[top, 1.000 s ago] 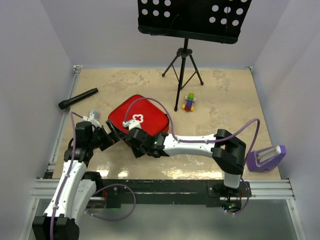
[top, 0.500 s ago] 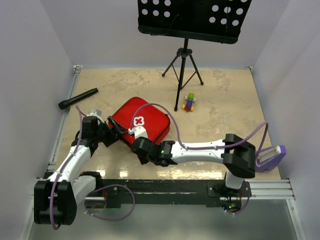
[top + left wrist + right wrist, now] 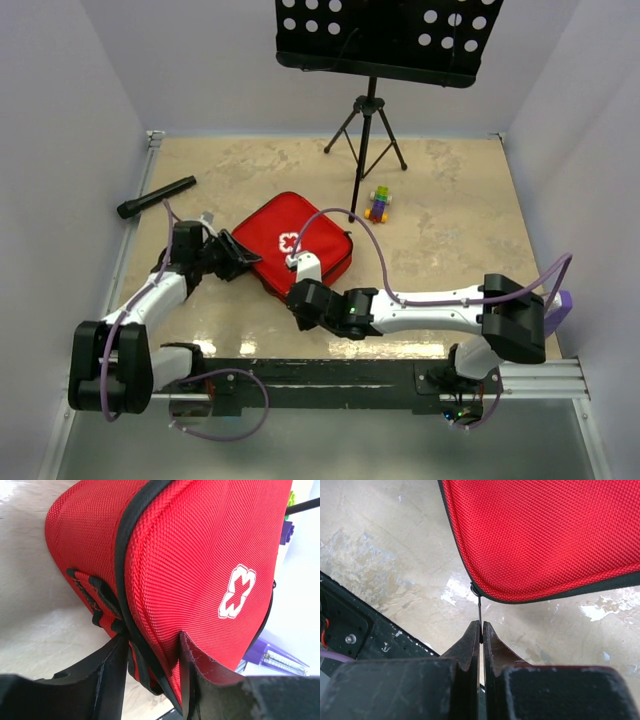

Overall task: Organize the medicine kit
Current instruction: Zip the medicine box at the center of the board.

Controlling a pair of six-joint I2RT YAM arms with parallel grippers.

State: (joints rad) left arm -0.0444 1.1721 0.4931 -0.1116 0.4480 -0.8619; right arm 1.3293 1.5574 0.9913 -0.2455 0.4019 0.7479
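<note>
Top external: both arms low — left gripper (image 3: pixel 152 642) straddles medicine kit (image 3: pixel 290 235) at nine o'clock, right gripper (image 3: pixel 481 630) pinches zipper pull (image 3: pixel 479 611); beige table (image 3: pixel 450 200).

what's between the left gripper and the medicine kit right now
Nothing visible. The left gripper straddles the zippered edge of the medicine kit, with fabric filling the gap between its fingers. The right gripper is shut on the thin black zipper pull at the kit's corner.
</note>
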